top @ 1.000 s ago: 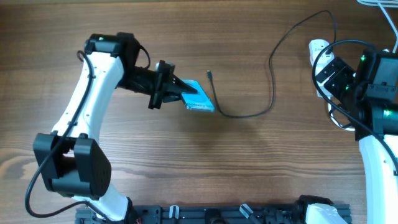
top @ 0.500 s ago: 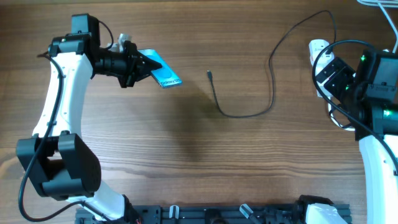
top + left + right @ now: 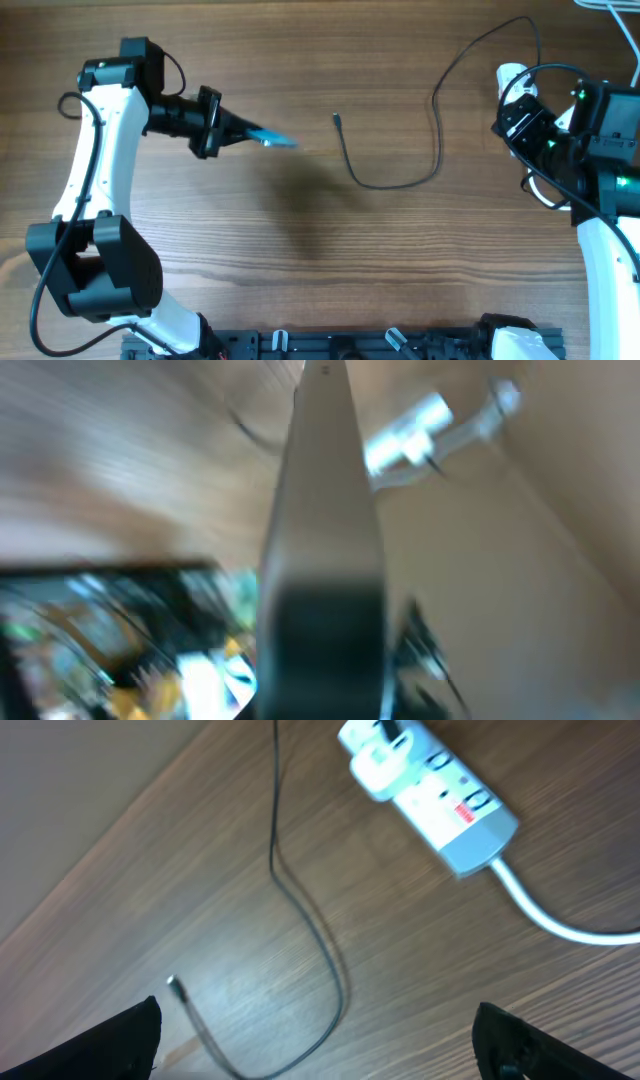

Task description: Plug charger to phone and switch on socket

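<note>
Left tool (image 3: 240, 133), clenched on the flat light-blue smartphone (image 3: 278, 140), had turned it edge-on; thin black charger cable (image 3: 341, 135) lay ahead, unplugged.

Matt wood-grain table (image 3: 300, 260); smooth white plastic socket (image 3: 435, 810).

A brown, wood-grained surface (image 3: 400, 270) stretches from edge to edge, under soft, even light. A black rail (image 3: 310, 347) runs along its near edge.

small blue phone (image 3: 274, 139) left, in the left gripper (image 3: 248, 133). thin black charger cable (image 3: 274, 810) lies on the surface's centre. white socket strip (image 3: 440, 805) far right.
</note>
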